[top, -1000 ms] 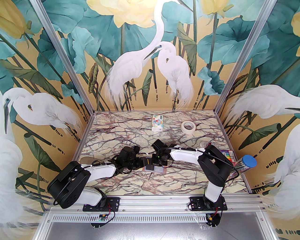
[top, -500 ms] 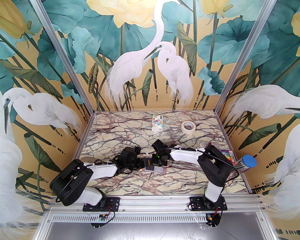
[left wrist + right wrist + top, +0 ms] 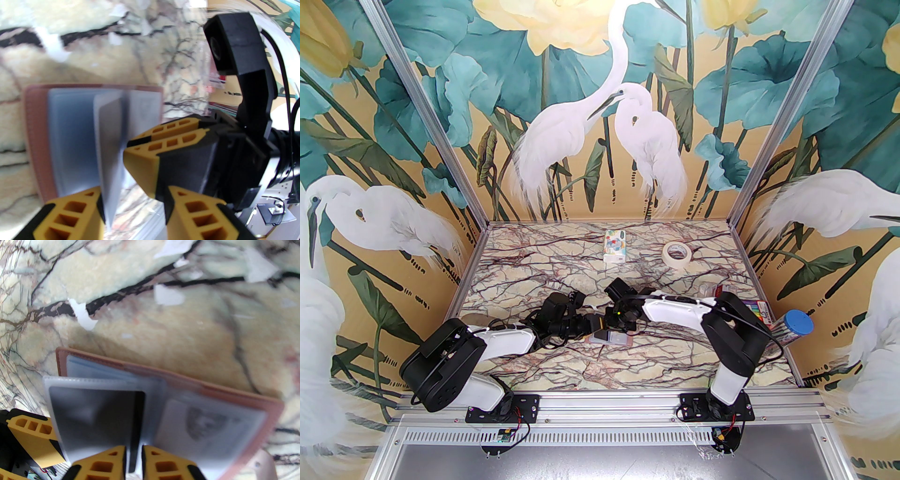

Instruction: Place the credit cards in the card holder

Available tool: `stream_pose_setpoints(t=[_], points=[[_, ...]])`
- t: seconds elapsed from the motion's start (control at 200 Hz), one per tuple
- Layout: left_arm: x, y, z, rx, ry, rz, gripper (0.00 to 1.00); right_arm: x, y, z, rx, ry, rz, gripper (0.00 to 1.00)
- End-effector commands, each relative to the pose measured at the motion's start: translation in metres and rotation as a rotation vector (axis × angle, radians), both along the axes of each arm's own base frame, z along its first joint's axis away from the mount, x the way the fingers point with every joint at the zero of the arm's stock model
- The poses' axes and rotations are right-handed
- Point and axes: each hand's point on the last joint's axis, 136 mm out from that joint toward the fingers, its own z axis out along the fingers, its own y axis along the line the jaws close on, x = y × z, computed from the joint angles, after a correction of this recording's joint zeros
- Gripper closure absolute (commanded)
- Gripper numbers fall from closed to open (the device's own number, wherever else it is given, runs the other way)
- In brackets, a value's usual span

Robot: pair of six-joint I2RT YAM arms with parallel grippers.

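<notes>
The marbled counter is reached near its middle by both arms. The left gripper is held with jaws wide apart over the card holder, which is laid open on the counter. Its clear sleeve is lifted, and a dark credit card is clamped in the right gripper jaws.

You've got two arms: white shells over black joints, black cables looping along them. Black screwed base plates sit bottom centre. Your fingers are yellow with square cut-outs, black-backed.
</notes>
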Motion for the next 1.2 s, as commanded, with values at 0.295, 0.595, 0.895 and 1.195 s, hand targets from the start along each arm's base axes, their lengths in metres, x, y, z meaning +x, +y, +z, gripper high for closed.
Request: stream_pose_setpoints(t=[0.295,0.595,0.895,1.195], points=[[0.006,-0.037,0.021,-0.088,-0.017,-0.072,0.55,0.011,-0.046,0.046,0.004,-0.098,-0.077,0.65],[0.008,-0.060,0.008,-0.073,-0.002,-0.105,0.55,0.013,-0.080,0.057,0.008,-0.130,-0.149,0.65],[0.008,-0.073,-0.002,-0.060,0.015,-0.121,0.55,0.012,-0.092,0.059,0.008,-0.143,-0.178,0.65],[0.010,-0.074,-0.003,-0.047,0.013,-0.122,0.55,0.013,-0.097,0.061,0.004,-0.156,-0.185,0.66]])
